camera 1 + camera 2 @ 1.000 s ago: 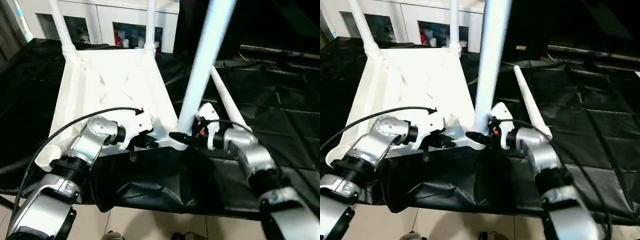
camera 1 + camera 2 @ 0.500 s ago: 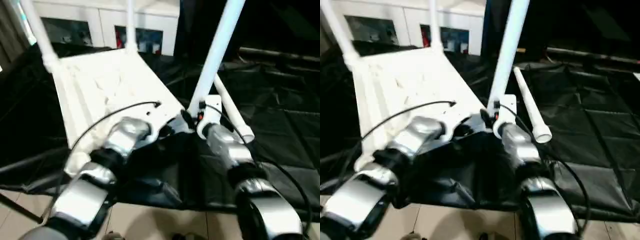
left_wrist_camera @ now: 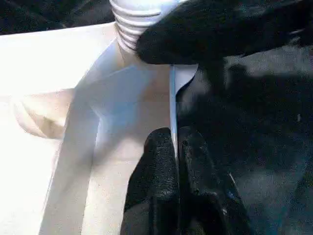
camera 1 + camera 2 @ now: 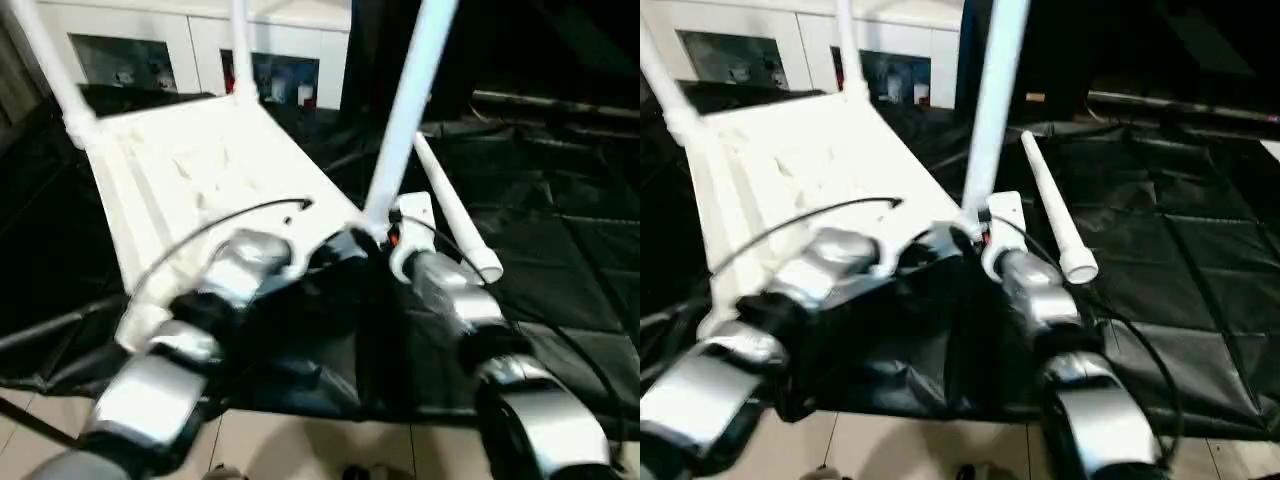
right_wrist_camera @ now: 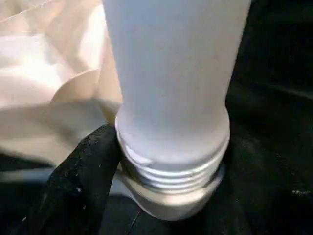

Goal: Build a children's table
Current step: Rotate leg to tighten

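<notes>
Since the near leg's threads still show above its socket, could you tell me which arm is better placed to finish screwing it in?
Probably the right: its fingers sit at the near leg, by the exposed threads. The left fingers are shut on the tabletop rim, steadying it.

One tabletop (image 4: 190, 170), four legs (image 4: 410, 100): three standing, one lying (image 4: 455, 225).

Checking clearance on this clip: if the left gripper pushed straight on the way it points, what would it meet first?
Probably the threaded base of the leg in the corner socket. The left gripper, jaws shut on the tabletop rim, points along that rim towards it.
</notes>
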You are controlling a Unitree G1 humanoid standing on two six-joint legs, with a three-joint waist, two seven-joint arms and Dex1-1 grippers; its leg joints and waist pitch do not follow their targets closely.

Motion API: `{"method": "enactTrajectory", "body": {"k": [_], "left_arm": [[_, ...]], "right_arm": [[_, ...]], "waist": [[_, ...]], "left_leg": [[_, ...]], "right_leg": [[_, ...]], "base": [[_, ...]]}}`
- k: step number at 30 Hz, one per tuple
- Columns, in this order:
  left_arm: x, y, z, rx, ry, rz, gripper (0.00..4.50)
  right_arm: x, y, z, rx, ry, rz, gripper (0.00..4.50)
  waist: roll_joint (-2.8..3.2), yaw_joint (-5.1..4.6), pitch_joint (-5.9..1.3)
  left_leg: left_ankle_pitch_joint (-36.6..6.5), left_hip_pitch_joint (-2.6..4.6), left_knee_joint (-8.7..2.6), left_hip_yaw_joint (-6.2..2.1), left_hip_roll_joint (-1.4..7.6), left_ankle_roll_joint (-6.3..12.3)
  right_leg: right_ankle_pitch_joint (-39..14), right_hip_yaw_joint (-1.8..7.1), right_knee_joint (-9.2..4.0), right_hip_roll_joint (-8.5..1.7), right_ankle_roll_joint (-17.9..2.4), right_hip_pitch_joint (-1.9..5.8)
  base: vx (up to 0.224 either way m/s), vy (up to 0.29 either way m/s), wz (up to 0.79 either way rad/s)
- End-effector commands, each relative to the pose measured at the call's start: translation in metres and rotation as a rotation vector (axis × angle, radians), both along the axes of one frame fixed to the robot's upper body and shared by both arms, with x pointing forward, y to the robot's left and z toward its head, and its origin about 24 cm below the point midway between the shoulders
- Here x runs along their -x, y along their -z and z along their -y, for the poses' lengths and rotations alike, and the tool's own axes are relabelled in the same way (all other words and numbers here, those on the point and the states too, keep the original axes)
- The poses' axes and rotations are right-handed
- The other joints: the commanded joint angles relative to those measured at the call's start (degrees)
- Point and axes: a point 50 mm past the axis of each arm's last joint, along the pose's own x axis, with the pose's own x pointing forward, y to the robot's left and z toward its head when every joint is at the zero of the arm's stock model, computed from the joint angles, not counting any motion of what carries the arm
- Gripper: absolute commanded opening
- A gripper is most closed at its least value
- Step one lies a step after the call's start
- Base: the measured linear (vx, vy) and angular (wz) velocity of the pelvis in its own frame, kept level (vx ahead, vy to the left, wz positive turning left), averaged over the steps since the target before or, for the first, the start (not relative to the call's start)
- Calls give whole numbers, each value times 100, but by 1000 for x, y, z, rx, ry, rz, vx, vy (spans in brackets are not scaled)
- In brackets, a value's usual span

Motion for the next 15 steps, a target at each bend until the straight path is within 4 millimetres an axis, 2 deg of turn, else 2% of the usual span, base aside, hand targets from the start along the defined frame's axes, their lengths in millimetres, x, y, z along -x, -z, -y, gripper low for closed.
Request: {"method": "enactTrajectory", "body": {"k": [1,3,4,5,7,12,14,15], "left_arm": [[3,-8,4,36,88,33,0],[9,-9,-3,38,179,24,0],[11,-8,-5,40,202,8,0],[11,-8,-5,40,202,8,0],[16,-9,-9,46,265,-5,0],[23,-7,-18,29,342,-52,0],[23,-8,-20,23,343,-50,0],[23,-8,-21,22,344,-49,0]], "right_arm": [[3,-1,6,34,-82,-3,347],[4,-7,19,56,-163,14,347],[5,-9,22,56,-197,19,347],[5,-9,22,56,-197,19,347],[8,-13,26,65,-273,27,347],[15,-18,31,106,-437,12,347],[16,-19,31,119,-463,6,347],[15,-19,31,119,-468,6,330]], "waist": [[25,29,-418],[34,49,-424],[31,44,-424],[60,52,-430],[56,68,-435],[74,122,-422],[67,120,-416],[54,120,-409]], "left_leg": [[-779,-72,-365,45,-1,449],[-743,-68,-358,48,20,487],[-726,-77,-358,51,22,513],[-672,-75,-358,47,33,529],[-621,-69,-353,55,40,538],[-625,-40,-356,70,54,513],[-679,-50,-361,69,51,471],[-718,-55,-364,71,44,435]], "right_leg": [[-1847,296,-475,-303,-689,455],[-1550,313,-440,-306,-855,467],[-1436,317,-424,-302,-902,473],[-1239,324,-392,-309,-996,476],[-1055,332,-367,-316,-1108,486],[-1000,345,-359,-314,-1168,473],[-1107,342,-369,-314,-1137,477],[-1228,340,-383,-314,-1080,479]], "base": [[0,0,0],[0,0,0],[0,0,0],[0,0,0],[0,0,0],[0,0,0],[0,0,0],[0,0,0]]}}
